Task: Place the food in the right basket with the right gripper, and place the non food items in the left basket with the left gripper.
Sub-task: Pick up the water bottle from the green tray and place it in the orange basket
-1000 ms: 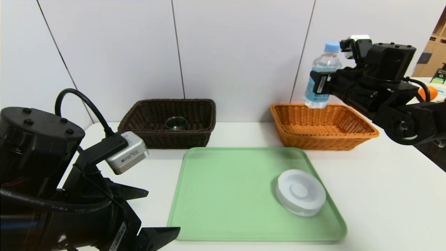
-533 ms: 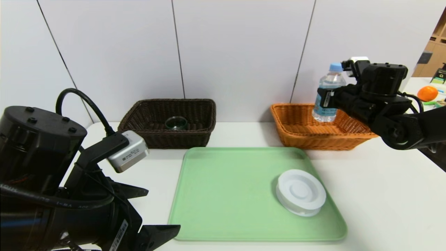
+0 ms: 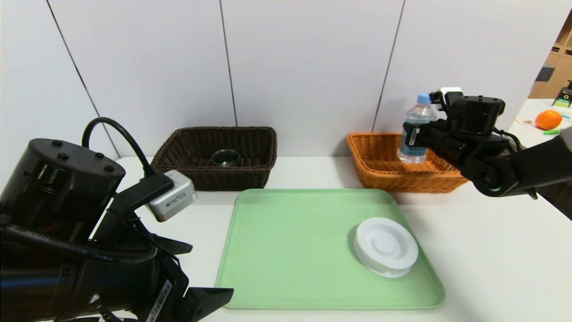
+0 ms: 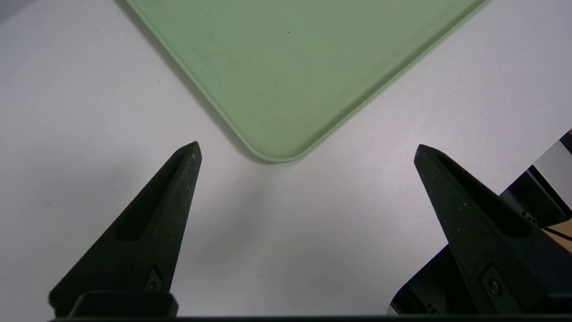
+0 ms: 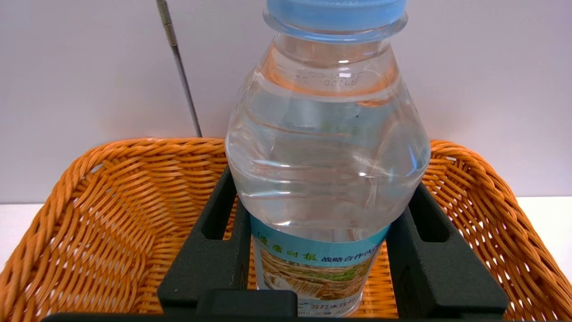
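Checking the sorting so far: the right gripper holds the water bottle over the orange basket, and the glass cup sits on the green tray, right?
Not quite. The glass cup sits in the dark brown basket, as the head view shows. The right gripper does hold the water bottle over the orange basket.

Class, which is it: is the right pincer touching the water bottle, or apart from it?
Touching. The right wrist view shows the right pincer with both fingers pressed against the water bottle, no gap.

Green tray (image 3: 290, 250) is sitting center on the white table (image 3: 491, 250), near side of the wall panels (image 3: 313, 67). An orange (image 3: 548, 119) is lying far right on another surface.
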Available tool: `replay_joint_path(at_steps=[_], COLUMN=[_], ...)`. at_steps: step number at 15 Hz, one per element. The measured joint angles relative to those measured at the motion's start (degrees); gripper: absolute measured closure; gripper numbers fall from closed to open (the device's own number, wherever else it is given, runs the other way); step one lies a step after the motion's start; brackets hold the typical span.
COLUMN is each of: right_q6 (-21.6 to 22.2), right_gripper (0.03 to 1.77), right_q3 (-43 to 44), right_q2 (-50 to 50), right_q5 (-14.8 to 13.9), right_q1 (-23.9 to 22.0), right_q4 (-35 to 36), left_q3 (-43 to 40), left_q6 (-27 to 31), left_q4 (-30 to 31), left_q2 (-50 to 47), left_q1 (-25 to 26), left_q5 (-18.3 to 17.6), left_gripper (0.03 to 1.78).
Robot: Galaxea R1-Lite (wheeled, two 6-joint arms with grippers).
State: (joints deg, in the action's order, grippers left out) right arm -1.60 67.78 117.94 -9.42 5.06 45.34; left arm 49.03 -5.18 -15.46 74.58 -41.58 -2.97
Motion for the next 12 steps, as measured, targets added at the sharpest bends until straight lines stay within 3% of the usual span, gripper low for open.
replay_joint_path(at_steps=[12], right_q6=[0.0], right_gripper=[0.97], right_q3=[1.6], right_q2=[4.1], right_q5=[0.0], right_q1=[-0.6], right_q4=[-0.1], left_q3=[0.3], left_q6=[0.0], left_q4=[0.0], left_q2=[2.3], left_q1=[0.0], left_q5=[-0.1], left_gripper=[0.12])
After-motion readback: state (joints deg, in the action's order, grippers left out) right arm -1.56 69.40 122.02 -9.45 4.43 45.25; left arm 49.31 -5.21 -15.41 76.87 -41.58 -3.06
